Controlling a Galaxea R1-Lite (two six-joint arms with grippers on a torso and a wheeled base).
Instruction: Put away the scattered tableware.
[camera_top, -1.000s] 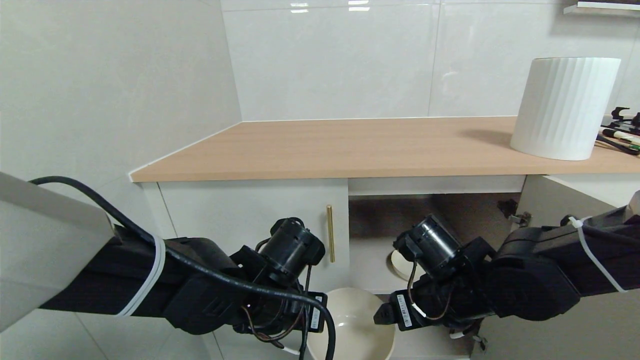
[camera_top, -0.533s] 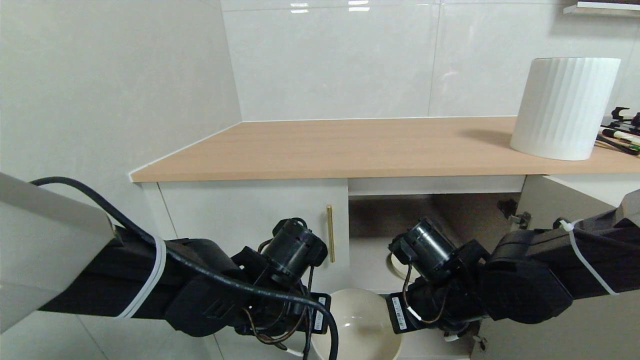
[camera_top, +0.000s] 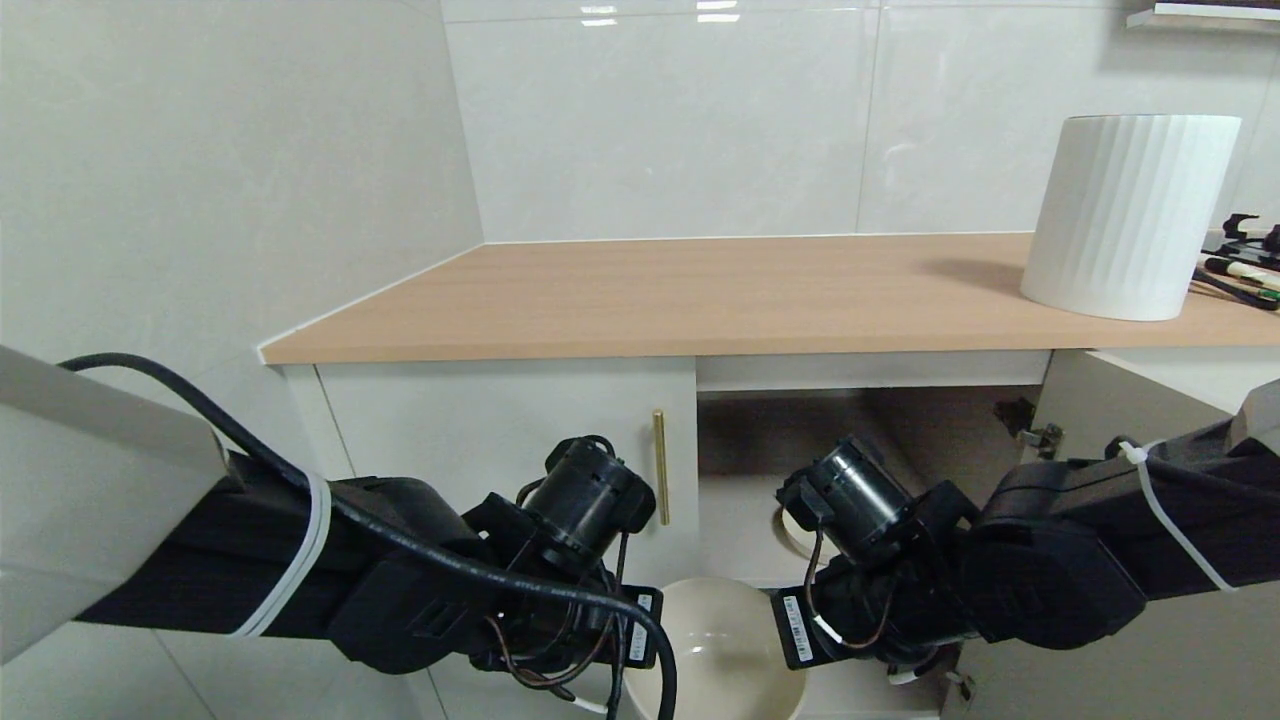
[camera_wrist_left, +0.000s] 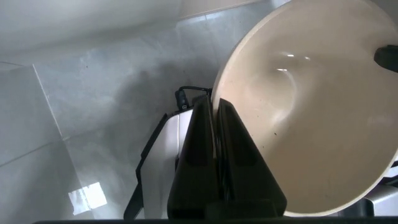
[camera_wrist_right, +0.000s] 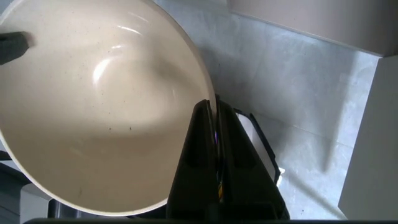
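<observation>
- The bowl (camera_top: 715, 650) is cut off by the head view's lower edge, its sides covered by the left arm (camera_top: 400, 590) and right arm (camera_top: 1060, 570)
- A pale dish (camera_top: 788, 538) in the open cabinet (camera_top: 930, 420) lies mostly behind the right arm
- Small items (camera_top: 1245, 268) at the counter's (camera_top: 700, 300) right end are cut off and too small to tell

Bowl (camera_top: 715, 650): cream, glossy, fine dark speckles scattered inside.
Left gripper (camera_wrist_left: 214, 111), right gripper (camera_wrist_right: 212, 113): black.
Countertop (camera_top: 700, 300): light tan, wood-grain streaks.
Cabinet door (camera_top: 500, 430), left: plain white. Its handle (camera_top: 660, 467): brass-gold.
Plate (camera_top: 788, 540), inside cabinet right of door: cream, same tone as bowl.
Cabinet interior (camera_top: 800, 430): dull brown, shadowed.
Canister (camera_top: 1130, 215), far right on countertop: white, vertical ribbing.
Wall tiles (camera_top: 660, 120): glossy white, thin pale joints.
Floor (camera_wrist_left: 93, 112): grey tile, faint cloudy marbling.
</observation>
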